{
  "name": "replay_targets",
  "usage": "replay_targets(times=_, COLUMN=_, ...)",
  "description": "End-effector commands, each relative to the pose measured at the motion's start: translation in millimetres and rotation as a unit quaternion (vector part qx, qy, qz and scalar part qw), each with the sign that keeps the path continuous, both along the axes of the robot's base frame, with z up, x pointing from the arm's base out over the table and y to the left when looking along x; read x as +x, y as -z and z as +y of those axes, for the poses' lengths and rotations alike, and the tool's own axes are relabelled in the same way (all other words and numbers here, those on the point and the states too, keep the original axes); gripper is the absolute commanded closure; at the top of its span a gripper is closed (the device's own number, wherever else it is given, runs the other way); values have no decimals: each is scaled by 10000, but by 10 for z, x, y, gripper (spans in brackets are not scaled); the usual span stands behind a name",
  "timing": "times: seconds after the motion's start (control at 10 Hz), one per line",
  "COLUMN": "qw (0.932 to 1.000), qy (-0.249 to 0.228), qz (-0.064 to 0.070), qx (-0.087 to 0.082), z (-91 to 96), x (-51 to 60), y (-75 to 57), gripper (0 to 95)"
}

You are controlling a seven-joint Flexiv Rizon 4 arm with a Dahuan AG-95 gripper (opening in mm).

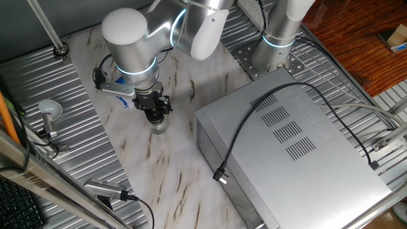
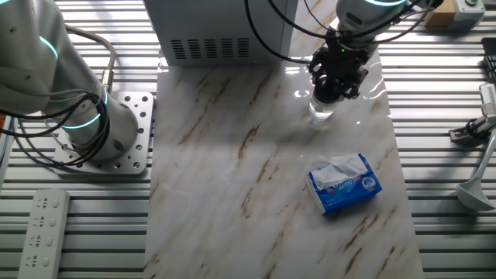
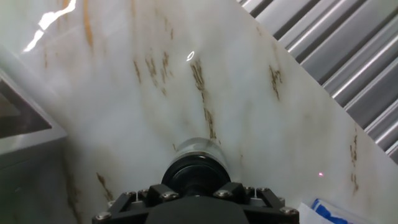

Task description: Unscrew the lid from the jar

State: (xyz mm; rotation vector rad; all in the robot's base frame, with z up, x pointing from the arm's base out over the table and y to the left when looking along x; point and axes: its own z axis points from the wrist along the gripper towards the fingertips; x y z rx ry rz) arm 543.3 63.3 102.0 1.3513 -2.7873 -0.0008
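Note:
The jar (image 1: 159, 127) is a small clear one standing upright on the marble tabletop (image 1: 165, 178). My gripper (image 1: 156, 112) comes straight down onto its top and is shut on the black lid, which the fingers hide in this view. From the other fixed view, the clear jar (image 2: 321, 114) shows just under the black gripper (image 2: 333, 87). In the hand view, the round black lid (image 3: 195, 172) sits right below the gripper (image 3: 196, 186), with the glass jar (image 3: 199, 148) body showing beyond it.
A large grey metal box (image 1: 292, 146) with a black cable (image 1: 245, 127) on it stands right of the jar. A blue-and-white packet (image 2: 345, 184) lies on the marble. Ribbed metal table (image 1: 76, 127) surrounds the slab. A second arm's base (image 2: 93, 132) stands nearby.

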Motion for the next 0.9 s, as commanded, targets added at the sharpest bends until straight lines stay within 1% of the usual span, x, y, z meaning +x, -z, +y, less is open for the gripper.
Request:
replay_targets(times=0.1, qw=9999, qy=-170, qz=-8, qx=17, z=2, x=0, y=-2, gripper=570)
replay_targets(times=0.6, qw=9982, qy=-607, qz=-29, qx=9, z=2, x=0, y=-3, gripper=570)
replay_targets(times=0.9, qw=9957, qy=-928, qz=-29, qx=-8, z=2, x=0, y=-3, gripper=570)
